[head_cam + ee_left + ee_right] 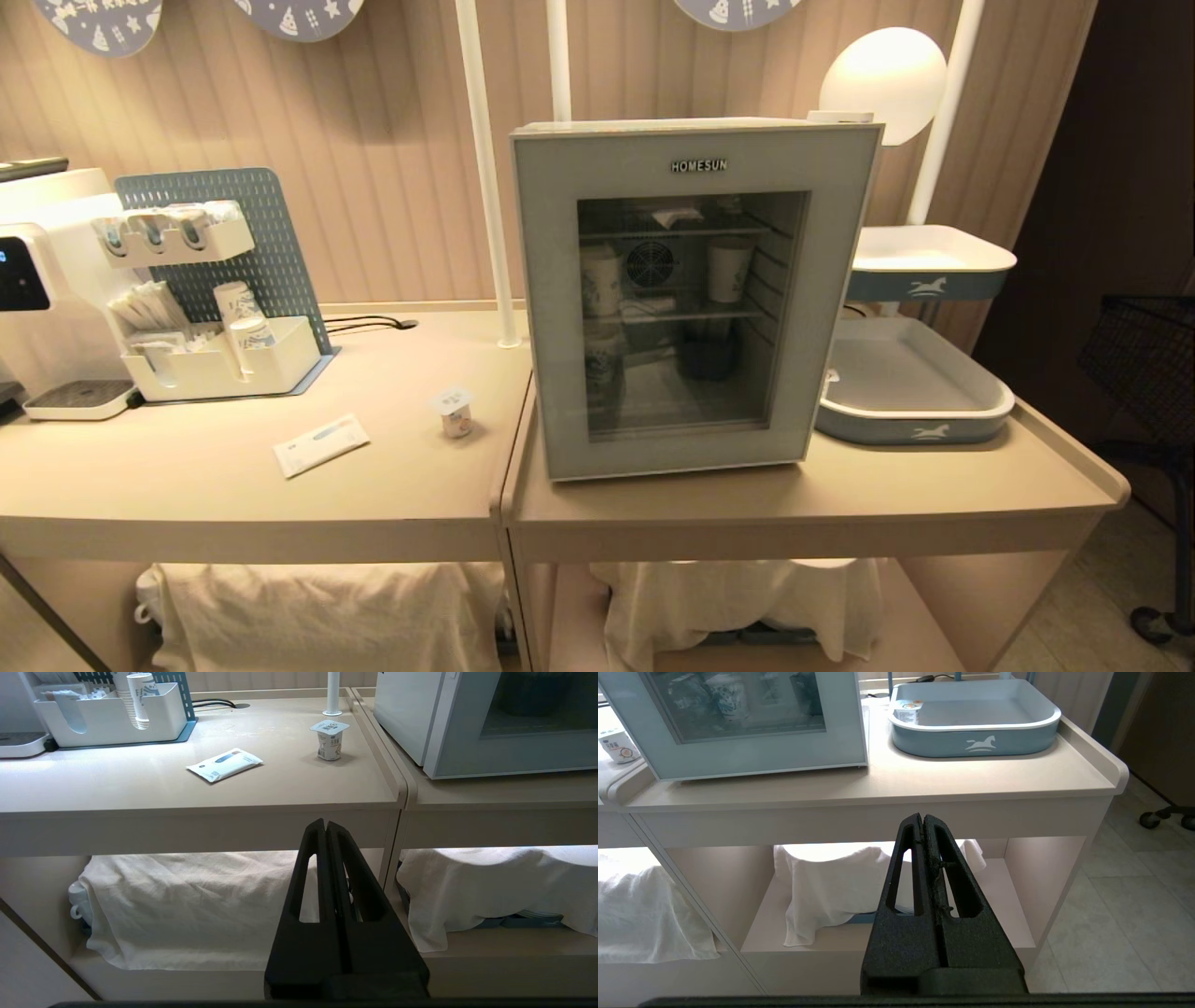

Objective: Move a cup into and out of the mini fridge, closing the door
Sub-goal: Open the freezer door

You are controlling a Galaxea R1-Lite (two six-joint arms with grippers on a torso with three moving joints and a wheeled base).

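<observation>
While the mini fridge (691,299) stands on the worktop (233,504) with its door (551,308) closed flat against the front, the cup (454,412) sits upright on the worktop just to its left, apart from it and near a flat white sachet (320,444). That open spot probably leaves room for a grasp from above or the side. Paper cups (728,269) show on the wire shelves through the glass. Neither arm appears in the head view. Each wrist view shows its hand low in front of the worktop edge: the left hand (324,823) and the right hand (922,817) are both clenched, fingers pressed together, holding and touching nothing.
</observation>
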